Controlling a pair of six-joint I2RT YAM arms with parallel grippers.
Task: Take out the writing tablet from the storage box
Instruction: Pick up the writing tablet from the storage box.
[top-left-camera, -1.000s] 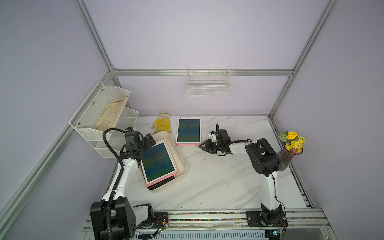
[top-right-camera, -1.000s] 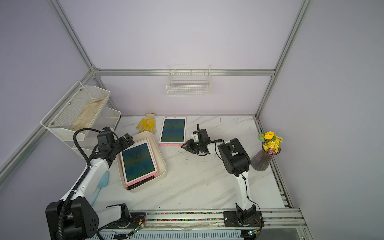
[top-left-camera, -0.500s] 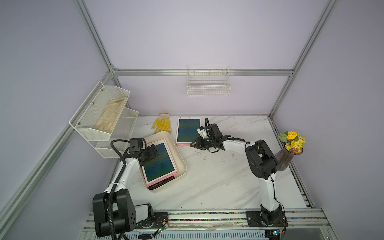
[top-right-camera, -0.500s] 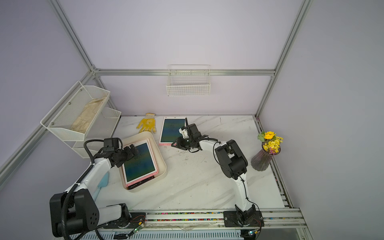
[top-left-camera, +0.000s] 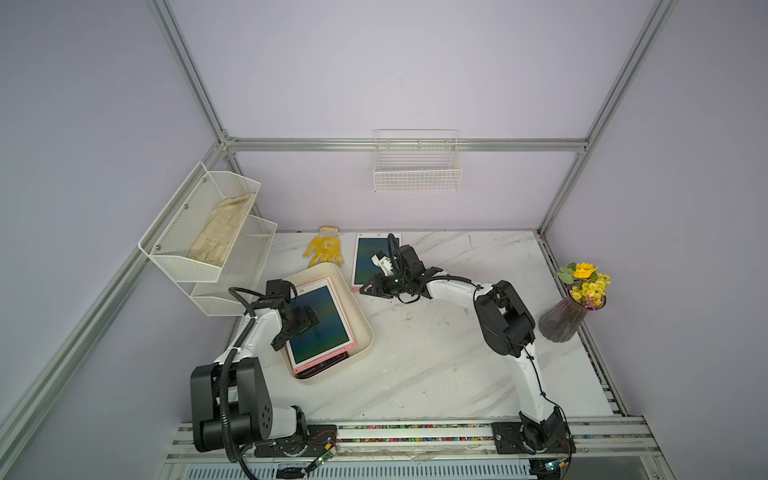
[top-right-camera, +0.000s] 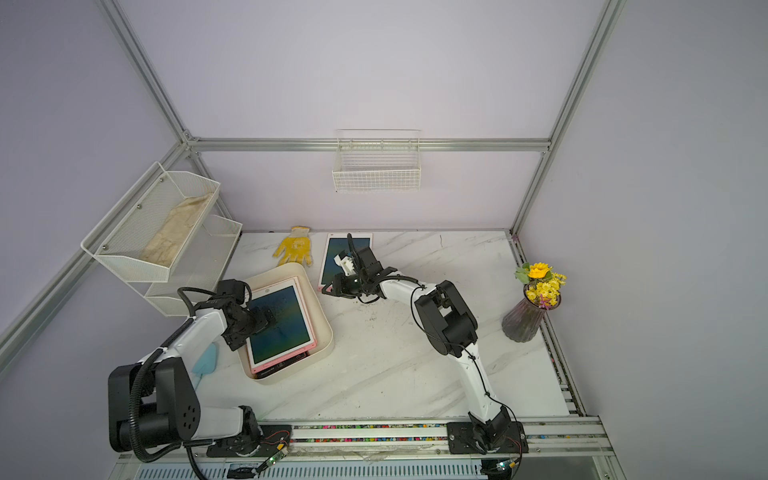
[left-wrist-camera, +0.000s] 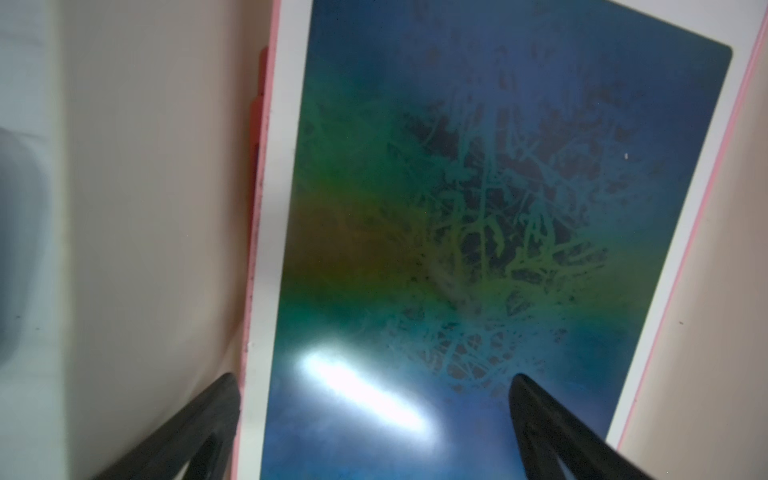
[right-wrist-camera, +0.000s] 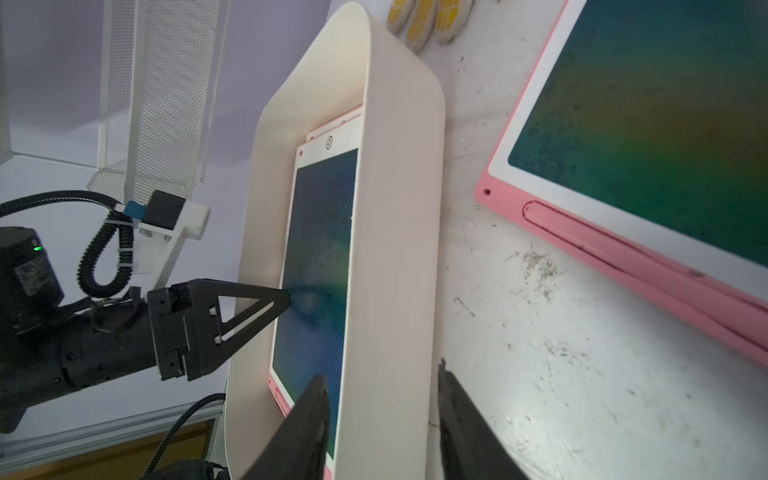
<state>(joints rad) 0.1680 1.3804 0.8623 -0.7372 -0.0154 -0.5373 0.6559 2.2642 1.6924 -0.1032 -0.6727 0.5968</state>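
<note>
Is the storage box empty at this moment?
No, a writing tablet with a pink frame lies inside the storage box, as a top view shows.

Yellow glove (top-left-camera: 325, 251) lies flat on the marble tabletop (top-left-camera: 436, 365) near the back wall; purple vase (top-left-camera: 561, 320) with yellow flowers (top-left-camera: 584, 280) stands at right edge; mesh two-tier shelf (top-left-camera: 183, 245) holds beige cloth (top-left-camera: 220, 232) in upper tier; wire basket (top-left-camera: 417, 174) hangs on back wall.

Box (top-left-camera: 362, 332) on table (top-left-camera: 436, 374), left half; stacked tablets (top-left-camera: 332, 332) inside. Loose tablet (top-left-camera: 363, 253) flat on table, behind-right of box; glove (top-left-camera: 325, 251) left of it, behind box. Vase (top-left-camera: 561, 324) at right edge. Shelf (top-left-camera: 208, 237) on left wall, basket (top-left-camera: 417, 176) on back wall. Left gripper (left-wrist-camera: 374, 380) over stack; right gripper (right-wrist-camera: 382, 415) just short of box's right wall.
</note>
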